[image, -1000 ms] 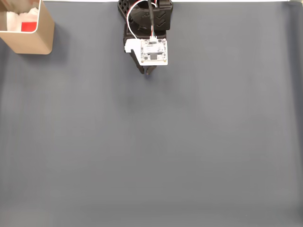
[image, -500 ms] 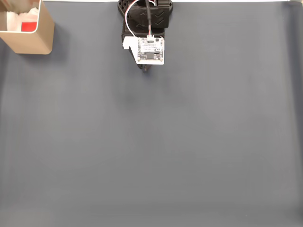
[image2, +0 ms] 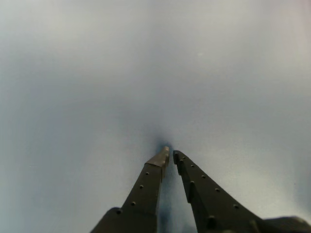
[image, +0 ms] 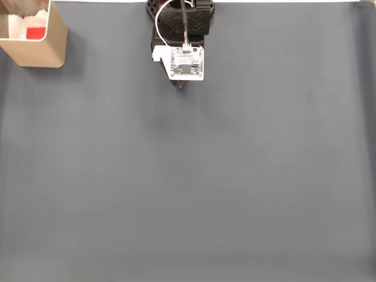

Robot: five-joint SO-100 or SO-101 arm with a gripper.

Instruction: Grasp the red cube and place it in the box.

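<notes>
The red cube point(image: 36, 33) lies inside the tan box point(image: 41, 53) at the top left corner of the fixed view, on white padding. The arm is folded back at the top centre, and my gripper point(image: 182, 86) peeks out below the white wrist board, far to the right of the box. In the wrist view my gripper point(image2: 170, 153) points at the bare grey mat, its two dark fingers nearly touching at the tips with nothing between them.
A grey mat point(image: 194, 176) covers the whole table. The arm's black base point(image: 179, 17) sits at the top edge. The mat's right border point(image: 359, 59) shows as a fold.
The arm drew back toward its base between one second and half a second ago. Since then nothing has moved.
</notes>
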